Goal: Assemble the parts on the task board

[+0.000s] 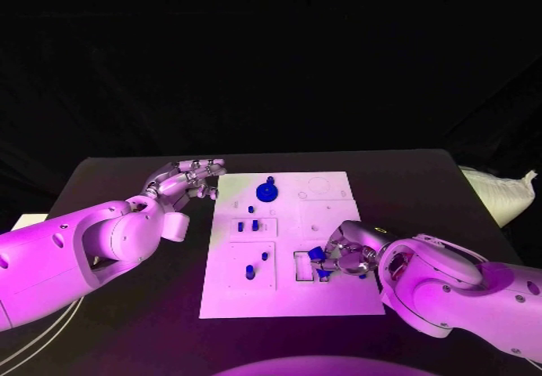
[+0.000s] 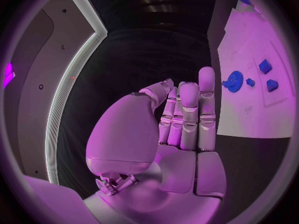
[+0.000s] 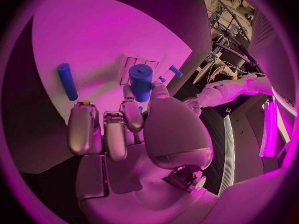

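Observation:
The white task board (image 1: 327, 294) lies in the middle of the black table. My right hand (image 1: 345, 255) is over the board's near right part, beside a rectangular slot (image 1: 304, 266), and pinches a blue cylindrical part (image 3: 141, 82) between thumb and finger. A blue gear (image 1: 266, 190) sits at the board's far end. Two small blue pieces (image 1: 248, 225) stand in a frame at mid-board, and a blue peg (image 1: 250, 272) lies nearer to me. My left hand (image 1: 186, 178) hovers by the board's far left corner, fingers stretched out, holding nothing.
A white bag (image 1: 500, 194) lies at the table's right edge. In the left wrist view the gear (image 2: 234, 80) and two blue square pieces (image 2: 269, 75) show on the board (image 2: 249, 114). Bare table lies left of the board.

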### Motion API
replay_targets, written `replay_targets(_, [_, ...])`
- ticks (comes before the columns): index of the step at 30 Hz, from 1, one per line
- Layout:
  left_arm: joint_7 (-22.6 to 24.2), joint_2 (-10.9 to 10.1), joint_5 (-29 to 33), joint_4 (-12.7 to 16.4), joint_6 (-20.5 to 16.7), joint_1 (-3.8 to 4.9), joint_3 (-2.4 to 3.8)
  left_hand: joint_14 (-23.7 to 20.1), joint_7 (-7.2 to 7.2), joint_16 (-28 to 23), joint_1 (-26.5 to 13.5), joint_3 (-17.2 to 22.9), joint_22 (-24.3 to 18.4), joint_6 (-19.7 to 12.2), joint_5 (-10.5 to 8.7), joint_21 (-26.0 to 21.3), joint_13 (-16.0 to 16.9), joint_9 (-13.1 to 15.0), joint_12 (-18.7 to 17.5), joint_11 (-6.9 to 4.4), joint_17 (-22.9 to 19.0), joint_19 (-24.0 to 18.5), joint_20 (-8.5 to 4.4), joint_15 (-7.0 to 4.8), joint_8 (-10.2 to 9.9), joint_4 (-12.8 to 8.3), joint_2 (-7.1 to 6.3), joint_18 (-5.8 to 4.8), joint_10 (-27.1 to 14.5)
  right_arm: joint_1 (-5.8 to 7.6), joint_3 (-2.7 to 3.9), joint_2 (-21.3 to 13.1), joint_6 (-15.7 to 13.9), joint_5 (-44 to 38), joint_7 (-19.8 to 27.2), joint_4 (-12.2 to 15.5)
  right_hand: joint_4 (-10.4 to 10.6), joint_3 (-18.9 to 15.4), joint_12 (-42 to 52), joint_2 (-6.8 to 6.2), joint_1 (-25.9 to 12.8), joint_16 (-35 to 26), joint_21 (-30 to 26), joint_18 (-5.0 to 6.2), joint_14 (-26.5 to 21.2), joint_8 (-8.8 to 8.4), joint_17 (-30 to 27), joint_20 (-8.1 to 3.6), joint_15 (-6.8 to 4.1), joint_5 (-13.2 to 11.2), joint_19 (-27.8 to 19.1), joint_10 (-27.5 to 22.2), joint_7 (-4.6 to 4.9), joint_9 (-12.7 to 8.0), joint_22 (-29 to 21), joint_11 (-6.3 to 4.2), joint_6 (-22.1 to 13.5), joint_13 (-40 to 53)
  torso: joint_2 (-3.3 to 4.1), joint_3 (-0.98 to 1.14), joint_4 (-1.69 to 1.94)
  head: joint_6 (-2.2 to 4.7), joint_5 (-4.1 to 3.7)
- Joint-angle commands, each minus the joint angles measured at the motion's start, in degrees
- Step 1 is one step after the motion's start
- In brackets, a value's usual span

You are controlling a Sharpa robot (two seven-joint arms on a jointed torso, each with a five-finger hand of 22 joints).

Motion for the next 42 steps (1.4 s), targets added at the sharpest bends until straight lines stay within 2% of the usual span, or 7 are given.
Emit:
replay_targets(1, [0.2,0.1,-0.1,0.2,1.2,0.02,0.03,-0.5,0.01,-0.3,0.1,-0.3,-0.1,-0.4,0.15,-0.3,-0.1,-0.1,0.4,-0.03,-0.1,0.2,0.08,-0.03,0.2,0.2,-0.25,0.64,-0.5,-0.10,0.00,0.8,2.7,2.5,0.0,-0.2,0.0,-0.6,-0.3,0.09,-0.8,0.3,0.1,-0.75,4.8,0.50,8.6,-0.24,-0.34,-0.1,0.3,1.0,-0.19,0.3,0.0,-0.61,0.6,0.2,0.00,0.02,0.05,-0.09,0.06])
replay_targets(6, [0.2,0.1,-0.1,0.2,1.2,0.02,0.03,-0.5,0.01,-0.3,0.1,-0.3,-0.1,-0.4,0.15,-0.3,-0.1,-0.1,0.4,-0.03,-0.1,0.2,0.08,-0.03,0.2,0.2,-0.25,0.64,-0.5,-0.13,-0.01,1.6,2.9,2.0,-0.6,-0.7,0.0,-1.4,-0.4,0.29,-1.9,0.3,0.1,-0.74,4.8,0.70,8.6,-0.32,-0.44,-1.1,0.2,1.0,-0.34,0.8,0.0,-0.72,0.7,0.4,-0.01,-0.01,0.02,-0.12,0.13])
replay_targets(14, [0.2,0.1,-0.1,0.3,1.3,0.02,0.03,-0.5,0.01,-0.3,0.1,-0.3,-0.1,-0.4,0.15,-0.3,-0.1,-0.1,0.4,-0.03,-0.1,0.2,0.08,-0.03,0.2,0.2,-0.25,0.64,-0.5,-0.15,-0.01,2.8,2.3,-0.1,-1.2,-1.3,-0.1,-3.5,-1.0,0.62,-4.2,0.3,0.0,-0.72,4.7,1.04,8.4,-0.42,-0.54,-7.4,0.1,1.1,-0.49,2.2,-0.1,-0.81,0.6,0.8,0.02,0.06,-0.03,-0.11,0.33])
replay_targets(16, [0.2,0.1,-0.1,0.3,1.3,0.02,0.03,-0.5,0.01,-0.3,0.1,-0.3,-0.1,-0.4,0.15,-0.3,-0.1,-0.1,0.4,-0.03,-0.1,0.2,0.08,-0.03,0.2,0.2,-0.25,0.64,-0.5,-0.15,-0.01,3.0,2.3,-0.4,-1.3,-1.3,-0.1,-4.4,-1.3,0.33,-5.1,0.2,-0.1,-0.69,4.7,1.10,8.3,-0.43,-0.52,-10.7,0.0,1.1,-0.47,2.6,-0.2,-0.79,0.5,0.8,0.00,0.05,-0.02,-0.10,0.36])
replay_targets(21, [0.2,0.1,-0.1,0.3,1.3,0.02,0.03,-0.5,0.01,-0.3,0.1,-0.3,-0.1,-0.4,0.15,-0.3,-0.1,-0.1,0.4,-0.03,-0.1,0.2,0.08,-0.03,0.2,0.2,-0.25,0.64,-0.5,-0.14,-0.01,3.1,2.3,-1.9,-1.7,-1.6,0.1,-5.3,-3.4,-2.52,-11.5,0.0,-0.6,-0.59,4.6,1.15,8.0,-0.34,-0.39,-24.7,-0.3,0.4,-0.33,3.6,-0.7,-0.65,0.0,-0.1,-0.01,0.09,-0.05,-0.08,0.43])
replay_targets(28, [0.2,0.0,-0.1,0.3,1.3,0.02,0.03,-0.5,0.01,-0.3,0.1,-0.3,-0.1,-0.4,0.15,-0.3,-0.1,-0.1,0.4,-0.03,-0.1,0.2,0.08,-0.03,0.2,0.2,-0.25,0.64,-0.5,-0.14,-0.01,2.8,3.2,-3.5,-1.8,-1.7,0.0,-2.2,-4.3,-4.08,-12.6,-0.1,-0.8,-0.53,4.6,1.26,7.8,-0.26,-0.35,-24.6,-0.4,0.3,-0.31,4.4,-0.8,-0.61,-0.2,-0.3,-0.01,0.11,-0.11,-0.09,0.43])
replay_targets(42, [0.1,0.1,-0.1,0.3,1.4,0.02,0.03,-0.5,0.01,-0.3,0.1,-0.3,-0.1,-0.4,0.15,-0.3,-0.1,-0.1,0.4,-0.03,-0.1,0.2,0.08,-0.03,0.2,0.2,-0.25,0.64,-0.5,-0.16,-0.01,3.7,5.1,-7.4,-2.2,-1.9,-5.4,2.3,-4.6,-1.17,4.5,0.3,-0.6,-0.61,4.8,2.03,8.6,-0.61,-0.81,-21.2,-0.1,1.1,-0.84,6.3,-0.4,-1.18,0.5,0.6,0.03,0.07,-0.03,-0.10,0.25])
